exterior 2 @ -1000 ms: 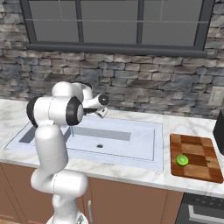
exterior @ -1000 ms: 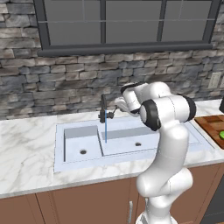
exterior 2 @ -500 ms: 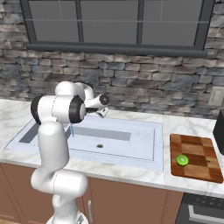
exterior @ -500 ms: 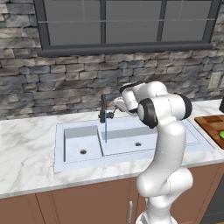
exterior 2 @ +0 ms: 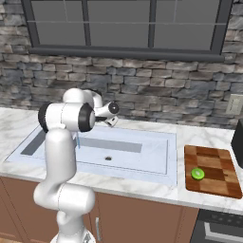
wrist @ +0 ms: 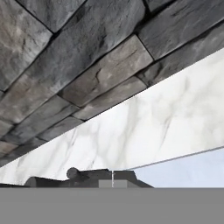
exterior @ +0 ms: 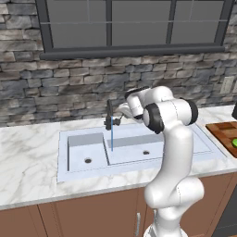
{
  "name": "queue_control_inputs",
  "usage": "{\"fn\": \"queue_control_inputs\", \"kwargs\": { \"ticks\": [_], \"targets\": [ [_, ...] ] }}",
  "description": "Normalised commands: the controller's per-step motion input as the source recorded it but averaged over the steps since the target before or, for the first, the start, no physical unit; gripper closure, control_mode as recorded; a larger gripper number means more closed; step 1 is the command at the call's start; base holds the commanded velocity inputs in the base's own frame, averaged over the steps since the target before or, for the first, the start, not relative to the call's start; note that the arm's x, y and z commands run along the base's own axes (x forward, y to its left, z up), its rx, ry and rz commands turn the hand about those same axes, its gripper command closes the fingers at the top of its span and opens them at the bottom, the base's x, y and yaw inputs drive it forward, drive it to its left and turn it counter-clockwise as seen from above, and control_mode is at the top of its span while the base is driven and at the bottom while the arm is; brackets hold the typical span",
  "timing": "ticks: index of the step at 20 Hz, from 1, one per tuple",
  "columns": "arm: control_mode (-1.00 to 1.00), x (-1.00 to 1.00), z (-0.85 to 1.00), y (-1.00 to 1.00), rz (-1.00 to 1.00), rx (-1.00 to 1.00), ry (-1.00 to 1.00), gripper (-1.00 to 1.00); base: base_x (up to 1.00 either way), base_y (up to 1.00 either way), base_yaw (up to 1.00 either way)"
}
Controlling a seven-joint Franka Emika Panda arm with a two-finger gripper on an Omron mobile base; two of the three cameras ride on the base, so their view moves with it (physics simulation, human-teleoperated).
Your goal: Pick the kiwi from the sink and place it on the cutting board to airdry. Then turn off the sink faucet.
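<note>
Left base view, closed claw touching sink faucet

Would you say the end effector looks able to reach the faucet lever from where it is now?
Probably yes: the shut end effector sits right beside the sink faucet, nothing stands between them, and water is running into the sink.

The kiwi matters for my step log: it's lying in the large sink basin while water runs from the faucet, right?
Not quite. The kiwi lies on the cutting board, not in the sink, as the right base view shows. Water does run from the faucet in the left base view.
</note>
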Motion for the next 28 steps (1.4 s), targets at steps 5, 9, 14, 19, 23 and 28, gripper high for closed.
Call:
{"fn": "queue_control_inputs", "kwargs": {
  "ticks": [5, 9, 14, 19, 23, 28],
  "targets": [
    [-1.0, 0.22, -0.11, 0.04, 0.0, 0.0, 0.0, 1.0, 0.0, 0.0, 0.0],
    [-1.0, 0.23, -0.12, 0.06, 0.0, 0.0, 0.0, 1.0, 0.0, 0.0, 0.0],
    [-1.0, 0.25, -0.13, 0.08, 0.0, 0.0, 0.0, 1.0, 0.0, 0.0, 0.0],
    [-1.0, 0.25, -0.11, 0.02, 0.0, 0.0, 0.0, 1.0, 0.0, 0.0, 0.0],
    [-1.0, 0.22, -0.11, 0.0, 0.0, 0.0, 0.0, 1.0, 0.0, 0.0, 0.0],
    [-1.0, 0.19, -0.17, 0.14, 0.0, 0.0, 0.0, 1.0, 0.0, 0.0, 0.0]
  ]
}}
